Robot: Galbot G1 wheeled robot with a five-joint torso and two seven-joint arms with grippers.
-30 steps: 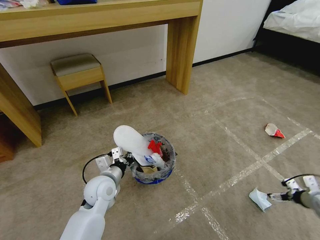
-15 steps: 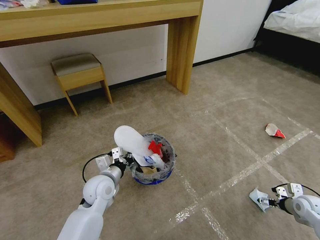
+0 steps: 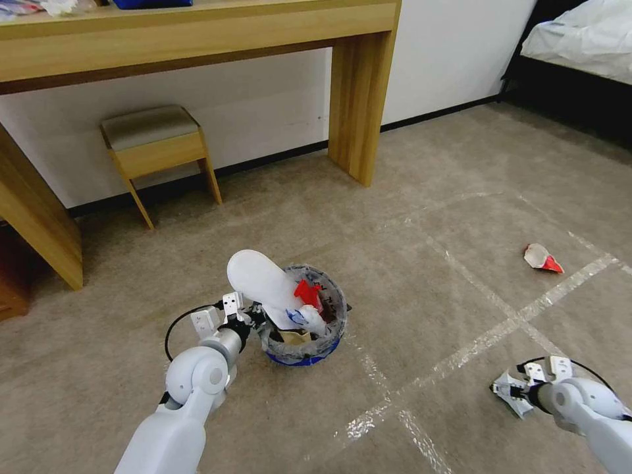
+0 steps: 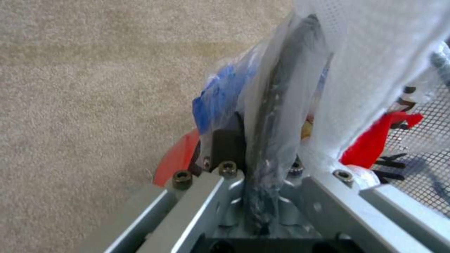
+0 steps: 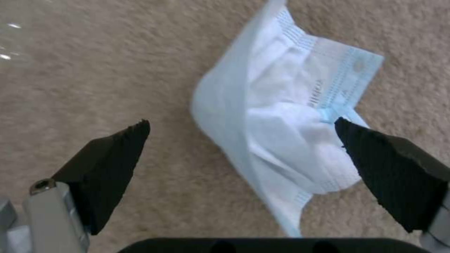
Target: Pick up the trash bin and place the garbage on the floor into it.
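Beige carpet (image 3: pixel 428 197) with taped lines, wooden bench (image 3: pixel 197 33) and stool at the back wall. Left end effector (image 3: pixel 253 321) is pinched on the near rim of the trash bin (image 3: pixel 309 349) — bag liner and rim sit between its fingers in the left wrist view; bin already carries a white slipper (image 3: pixel 260 282), red wrapper and brown paper. Right end effector (image 5: pixel 241 147) hangs spread wide just above a crumpled white-blue face mask (image 5: pixel 286 126) on the floor — mask lies between the 2 pads, nearer 1 of them, its long axis running roughly away from the wrist, across the closing line. Right arm is clearly the nearer 1. Another red-white scrap (image 3: pixel 542 257) lies well apart, farther out.
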